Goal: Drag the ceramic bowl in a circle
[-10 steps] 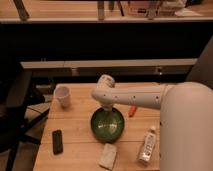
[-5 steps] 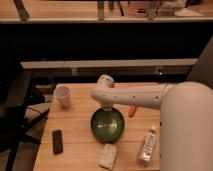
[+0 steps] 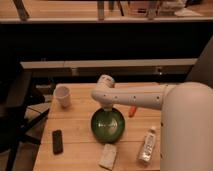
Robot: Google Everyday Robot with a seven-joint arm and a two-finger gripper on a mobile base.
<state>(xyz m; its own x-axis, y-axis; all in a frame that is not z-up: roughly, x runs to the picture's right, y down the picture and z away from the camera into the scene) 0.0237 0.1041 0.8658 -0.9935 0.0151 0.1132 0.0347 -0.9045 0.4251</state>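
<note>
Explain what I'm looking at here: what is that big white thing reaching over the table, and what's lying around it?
The big white shape is a robot's arm, seen by a single camera looking down on a wooden table. The arm bends down into a green ceramic bowl. Its gripper, the part with the jaws for grasping, reaches down at the bowl's far rim, mostly hidden by the arm's wrist. Around the bowl lie a white cup to the left, a dark phone-like object near the front left, a pale sponge-like pad in front, a small bottle to the right, and something small and orange behind the arm.
</note>
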